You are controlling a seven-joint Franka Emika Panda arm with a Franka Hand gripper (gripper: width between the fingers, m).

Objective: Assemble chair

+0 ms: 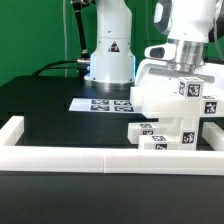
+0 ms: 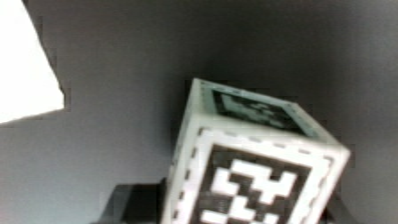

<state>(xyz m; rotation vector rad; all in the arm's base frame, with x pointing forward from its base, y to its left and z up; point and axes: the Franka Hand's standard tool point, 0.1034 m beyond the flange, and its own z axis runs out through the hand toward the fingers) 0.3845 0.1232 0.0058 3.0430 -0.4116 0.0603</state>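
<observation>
The chair is in loose white tagged pieces at the exterior view's right. A big blocky white piece (image 1: 155, 92) stands there, with smaller tagged bars (image 1: 160, 134) heaped below it against the border rail. My gripper (image 1: 186, 76) comes down from above onto a tagged post (image 1: 192, 90) beside that piece. The wrist view shows this post (image 2: 249, 140) close up, a tag on its end and another on its side, filling the space between my jaws. My gripper (image 2: 249, 208) is shut on it, and one dark finger (image 2: 135, 200) shows beside it.
A long low white border rail (image 1: 60, 152) runs along the front and up both sides of the black table. The marker board (image 1: 104, 103) lies flat in front of the arm's white base (image 1: 108, 60). A blurred white shape (image 2: 25, 70) fills one corner of the wrist view.
</observation>
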